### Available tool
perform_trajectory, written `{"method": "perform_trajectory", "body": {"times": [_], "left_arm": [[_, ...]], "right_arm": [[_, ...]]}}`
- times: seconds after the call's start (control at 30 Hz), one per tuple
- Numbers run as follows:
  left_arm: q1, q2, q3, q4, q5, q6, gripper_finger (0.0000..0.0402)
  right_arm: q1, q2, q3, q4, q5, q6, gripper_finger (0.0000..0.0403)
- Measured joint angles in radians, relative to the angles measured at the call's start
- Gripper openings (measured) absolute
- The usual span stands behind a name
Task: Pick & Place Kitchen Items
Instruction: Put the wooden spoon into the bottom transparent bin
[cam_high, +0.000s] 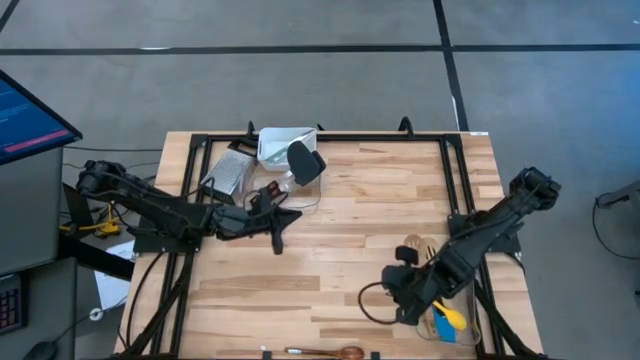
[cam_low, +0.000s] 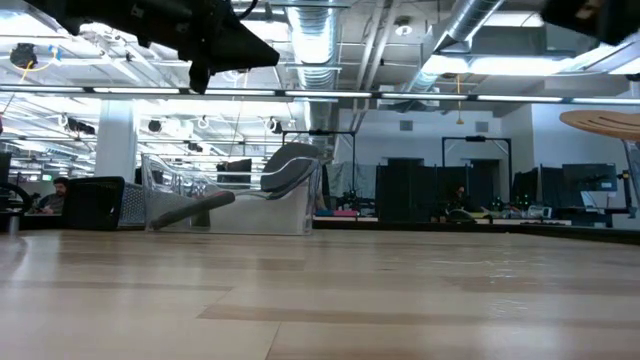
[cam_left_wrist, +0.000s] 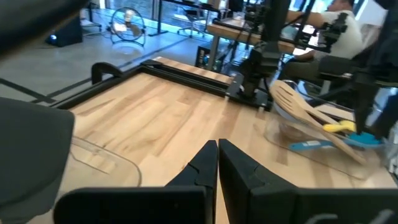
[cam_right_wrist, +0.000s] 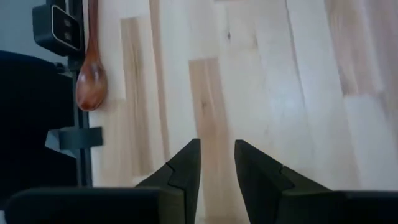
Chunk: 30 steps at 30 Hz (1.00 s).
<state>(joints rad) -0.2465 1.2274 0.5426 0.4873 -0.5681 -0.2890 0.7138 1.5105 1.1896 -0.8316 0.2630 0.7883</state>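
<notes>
While the left gripper is hovering over the middle-left of the table, its fingers are pressing together on nothing. The left arm is reaching in from the left side, and its tip is lying just near a clear tub at the far edge. In that tub a black spatula is leaning, with its broad head raised over the rim; in the low view the same spatula is resting aslant inside the tub.

The right gripper is hanging over the near-right part of the table, its fingers standing slightly apart over bare wood and gripping nothing. Beside it, at the right edge, a second tub is holding a yellow spoon, a blue spoon and a wooden turner. The left wrist view is showing these utensils lying crossed in that tub.

A wooden spoon is lying flat at the near edge of the table, well apart from both tubs; the right wrist view is showing its bowl ahead of the fingers.
</notes>
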Motion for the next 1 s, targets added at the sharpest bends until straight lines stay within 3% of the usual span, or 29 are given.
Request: {"method": "perform_trajectory", "body": {"times": [0.37, 0.67, 1.0], "left_arm": [[-0.096, 0.000, 0.000, -0.002, 0.001, -0.003, 0.0002], [-0.153, 0.000, 0.000, -0.002, 0.001, -0.003, 0.0002], [-0.157, 0.000, 0.000, -0.091, 0.001, -0.003, 0.0002]], "right_arm": [[-0.123, 0.000, 0.000, 0.033, 0.000, -0.206, 0.0092], [-0.247, 0.000, 0.000, 0.170, 0.000, -0.403, 0.0092], [-0.342, 0.000, 0.000, 0.269, 0.000, -0.308, 0.0092]]}}
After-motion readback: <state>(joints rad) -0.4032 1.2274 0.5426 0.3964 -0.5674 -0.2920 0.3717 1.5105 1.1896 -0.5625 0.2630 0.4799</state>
